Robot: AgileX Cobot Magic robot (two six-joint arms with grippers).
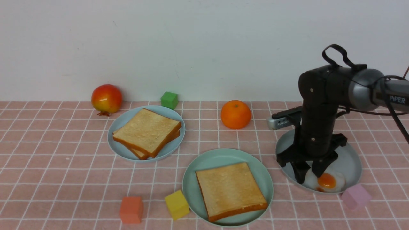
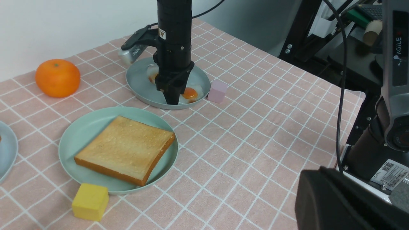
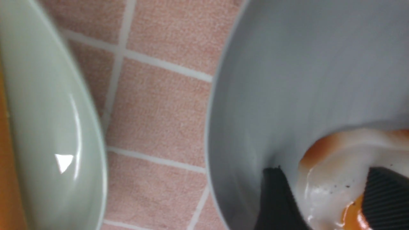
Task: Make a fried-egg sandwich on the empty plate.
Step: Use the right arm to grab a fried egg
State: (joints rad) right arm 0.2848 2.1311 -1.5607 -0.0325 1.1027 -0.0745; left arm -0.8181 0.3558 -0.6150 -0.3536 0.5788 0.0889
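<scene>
The mint-green plate [image 1: 223, 156] sits front centre with one toasted bread slice [image 1: 230, 190] lying flat on it; it also shows in the left wrist view [image 2: 86, 127] and the right wrist view [image 3: 48, 127]. Two more slices [image 1: 147, 131] are stacked on the pale blue plate [image 1: 169, 114]. The fried egg [image 1: 327, 182] lies on the grey-blue plate [image 1: 350, 159] at the right. My right gripper [image 1: 310, 174] points straight down onto that plate, jaws partly open. In the right wrist view one fingertip [image 3: 274, 198] is at the egg's white edge [image 3: 332, 179] and the other is on the yolk. Of my left gripper only a black body [image 2: 335, 198] shows.
An orange [image 1: 235, 114], a red-yellow fruit [image 1: 106, 99] and a green cube [image 1: 169, 100] stand near the back wall. A yellow cube [image 1: 176, 204] and an orange-red cube [image 1: 131, 209] lie front left of the mint plate. A pink cube [image 1: 355, 196] touches the grey-blue plate's front rim.
</scene>
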